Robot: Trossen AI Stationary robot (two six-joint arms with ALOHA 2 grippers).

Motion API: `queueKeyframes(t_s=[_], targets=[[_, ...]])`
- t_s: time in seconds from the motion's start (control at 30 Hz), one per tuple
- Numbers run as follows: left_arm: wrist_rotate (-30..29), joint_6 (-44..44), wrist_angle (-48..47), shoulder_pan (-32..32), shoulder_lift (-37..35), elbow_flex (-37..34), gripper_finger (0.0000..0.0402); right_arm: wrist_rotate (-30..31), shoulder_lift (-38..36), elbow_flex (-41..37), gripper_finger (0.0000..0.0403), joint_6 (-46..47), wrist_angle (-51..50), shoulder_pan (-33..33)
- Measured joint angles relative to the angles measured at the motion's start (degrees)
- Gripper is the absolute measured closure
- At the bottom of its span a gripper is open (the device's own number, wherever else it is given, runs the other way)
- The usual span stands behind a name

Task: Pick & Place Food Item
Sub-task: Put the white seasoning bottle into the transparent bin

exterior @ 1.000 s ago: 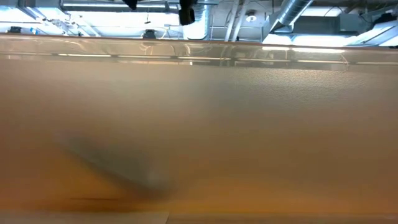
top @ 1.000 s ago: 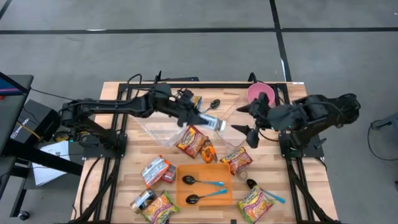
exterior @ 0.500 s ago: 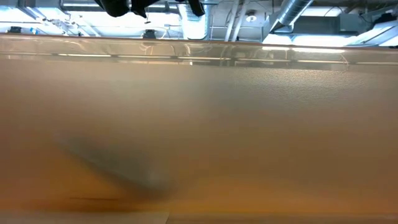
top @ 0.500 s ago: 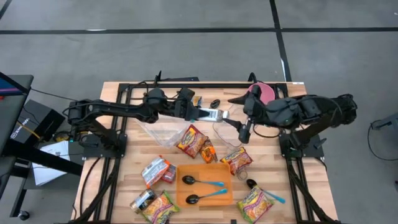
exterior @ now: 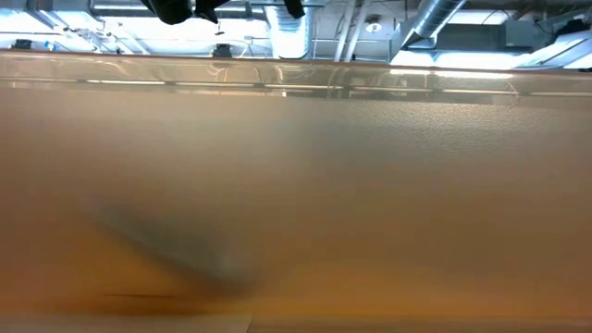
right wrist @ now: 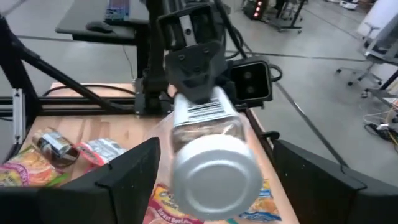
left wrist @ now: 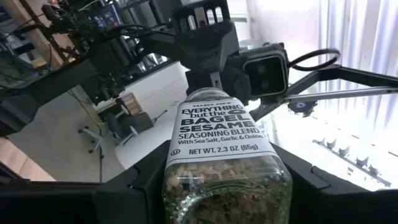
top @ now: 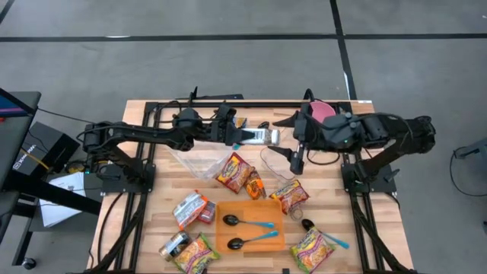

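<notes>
A glass seasoning jar [top: 259, 136] with a white label and a silver cap [right wrist: 214, 167] hangs above the table's far middle. My left gripper [top: 243, 136] is shut on it, reaching in from the table's left. My right gripper [top: 292, 141] comes from the right and is open. Its fingers [right wrist: 127, 173] stand on either side of the jar's cap end, apart from it. In the left wrist view the jar [left wrist: 222, 140] points away toward the right arm. My left gripper pinches the jar's glass body near its bottom end [left wrist: 186, 196] between its two fingers [left wrist: 140, 183]. The fingers come about level from the table's left and lie along the jar. The jar is lifted clear and lies roughly level, cap toward the right gripper.
Below the arms lie two clear plastic tubs [top: 196, 161] [top: 275, 161], several snack packets [top: 235, 173], and an orange board [top: 251, 224] with two spoons. A pink bowl [top: 321, 112] stands at the far right. A brown surface close to the lens fills the low view [exterior: 296, 203].
My left gripper has tipped up and rolled, swinging the jar from slanting toward the near right to lying level and pointing right. My right gripper has moved toward the table's left and rolled, so its open fingers now flank the jar's cap.
</notes>
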Motion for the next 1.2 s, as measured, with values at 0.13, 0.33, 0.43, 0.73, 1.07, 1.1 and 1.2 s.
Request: queueKeyframes(t_s=[0.13,0.33,0.43,0.73,1.07,1.1,1.2], targets=[[-0.02,0.02,0.43,-0.14,0.0,0.0,0.0208,-0.31,0.06,-0.02,0.0097,-0.95,0.01,-0.48],[0.0,0.04,0.95,-0.16,0.0,0.0,0.0208,-0.84,0.05,-0.01,0.0099,-2.09,0.11,-0.46],[0.01,0.07,0.96,-0.16,0.0,0.0,0.0208,-0.81,0.03,-0.02,0.0115,-2.24,0.54,-0.46],[0.06,0.23,0.87,-0.14,0.0,0.0,0.0208,-0.77,0.03,-0.01,0.021,-2.83,0.48,-0.5],[0.35,4.55,-1.05,0.25,-0.04,0.13,0.0104,-0.79,0.05,-0.02,0.021,-2.16,0.11,-0.54],[0.63,5.61,-1.7,0.45,-0.04,0.13,0.0073,-0.79,0.05,-0.02,0.021,-2.05,0.14,-0.67],[5.58,10.3,-3.58,1.42,-0.04,0.13,0.0018,-0.79,0.05,-0.02,0.021,-1.28,-0.28,-0.87]])
